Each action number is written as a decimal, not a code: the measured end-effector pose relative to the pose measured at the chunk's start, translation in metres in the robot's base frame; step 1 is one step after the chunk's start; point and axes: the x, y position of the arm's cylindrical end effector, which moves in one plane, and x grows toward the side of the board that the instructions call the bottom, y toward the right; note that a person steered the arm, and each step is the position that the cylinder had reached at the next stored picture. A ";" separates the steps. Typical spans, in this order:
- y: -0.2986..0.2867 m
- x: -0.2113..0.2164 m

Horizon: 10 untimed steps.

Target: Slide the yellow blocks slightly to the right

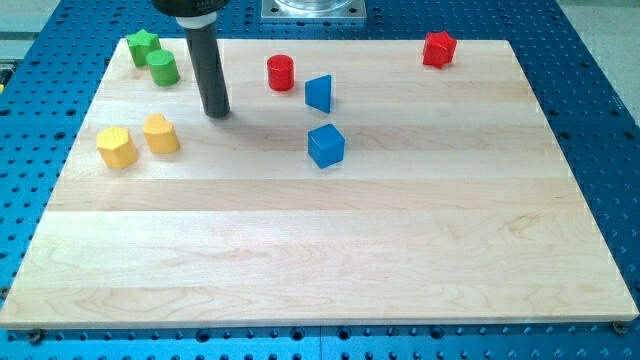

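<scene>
Two yellow blocks lie side by side at the view's left of the wooden board [330, 250]: a yellow hexagonal block [116, 147] and, just to its right, a yellow heart-shaped block [160, 133]. My tip [216, 112] is on the board to the upper right of the yellow heart block, apart from it by roughly a block's width. The rod rises from the tip to the view's top edge.
A green star block [143, 45] and a green cylinder [162, 68] sit at the top left, just left of the rod. A red cylinder [281, 72], a blue triangular block [319, 93] and a blue cube [326, 145] lie mid-board. A red block [438, 48] is top right.
</scene>
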 end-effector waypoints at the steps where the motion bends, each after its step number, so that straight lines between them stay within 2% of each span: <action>1: 0.000 0.003; 4: -0.011 0.010; 5: -0.006 0.054; 7: 0.001 0.054; 8: -0.077 0.115; 10: -0.135 0.120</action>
